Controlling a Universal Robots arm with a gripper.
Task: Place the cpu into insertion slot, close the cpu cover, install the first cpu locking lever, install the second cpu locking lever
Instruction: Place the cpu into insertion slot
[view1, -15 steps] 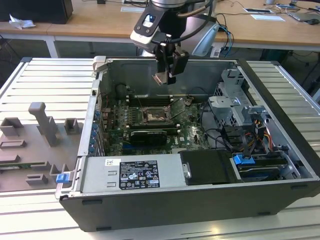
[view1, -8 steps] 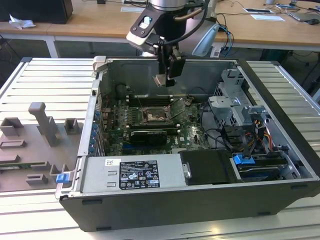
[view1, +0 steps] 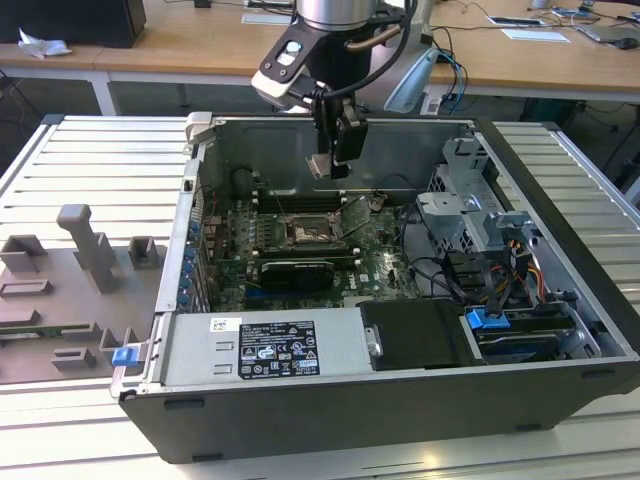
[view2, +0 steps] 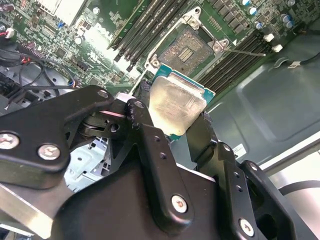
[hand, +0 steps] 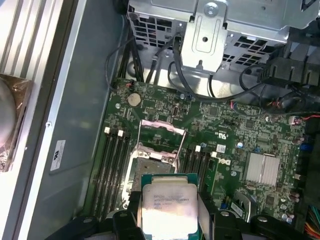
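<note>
**Holding the cpu (view2: 176, 102) above the bare insertion slot (view2: 187, 47)**

We see the fingers (view2: 150, 145) pinching the cpu by two opposite edges, one on each side. We judge that this grip leaves the chip's flat faces free, so nothing but the chip itself need meet the slot's rim.

In the exterior view the cpu hangs well above the insertion slot, inside the computer case (view1: 300, 430) and apart from the green board. The cpu cover (hand: 161, 131) stands swung up just beside the insertion slot, on the side toward the drive cage (hand: 210, 30). That leaves the socket open to receive the chip. A thin lever (view2: 247, 51) reaches out from one corner of the insertion slot across the memory slots (view2: 145, 30), clear of the opening.

Some things escape us. In the first wrist view the cpu covers the nearer edge of the insertion slot. The spots where the fingers bite are tucked behind the chip's edges. We cannot pick out a second lever with any certainty. Nor can we tell whether the chip's corners line up with the slot.
</note>
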